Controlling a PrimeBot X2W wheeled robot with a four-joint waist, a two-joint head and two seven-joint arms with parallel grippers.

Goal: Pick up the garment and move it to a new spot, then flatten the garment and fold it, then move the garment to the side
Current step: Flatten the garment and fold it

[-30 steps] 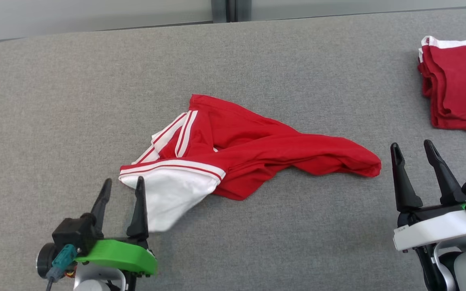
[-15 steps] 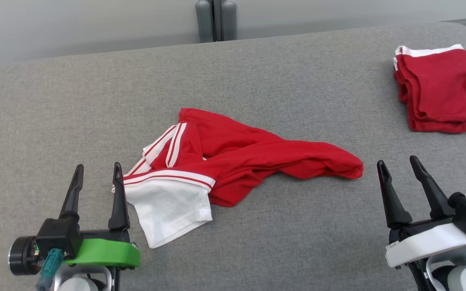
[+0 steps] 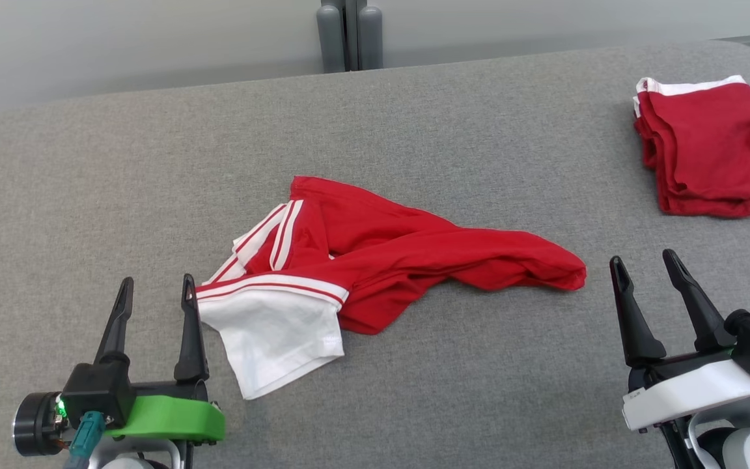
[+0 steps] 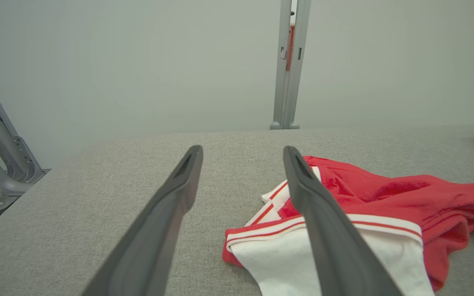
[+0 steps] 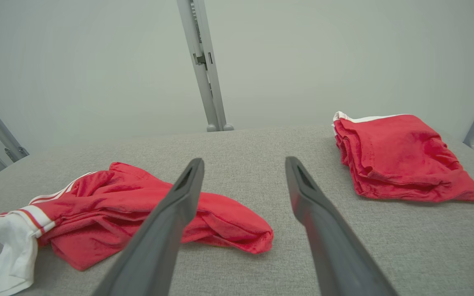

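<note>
Seen from my remote station: a crumpled red garment (image 3: 414, 254) lies unfolded near the middle of the grey desk (image 3: 88, 195), its white end (image 3: 277, 332) turned toward me and its red bulk trailing off to the right. My left tool (image 3: 157, 281), at the lower left, stands with its two dark fingers (image 3: 189, 326) spread wide and nothing between them. The inner finger is just beside the striped white edge of the cloth, and I cannot tell from the head view whether it touches. In the left wrist view that finger crosses in front of the white end, with bare desk showing in the gap. My right tool (image 3: 642, 257), at the lower right, is likewise wide and empty, near the garment's narrow red tip but apart from it. A folded pile (image 3: 707, 150) of red cloth with a white edge sits at the far right corner of the desk, well apart from the loose garment. A grey post (image 3: 349, 32) rises behind the desk's far edge against a pale wall (image 3: 121, 45).
</note>
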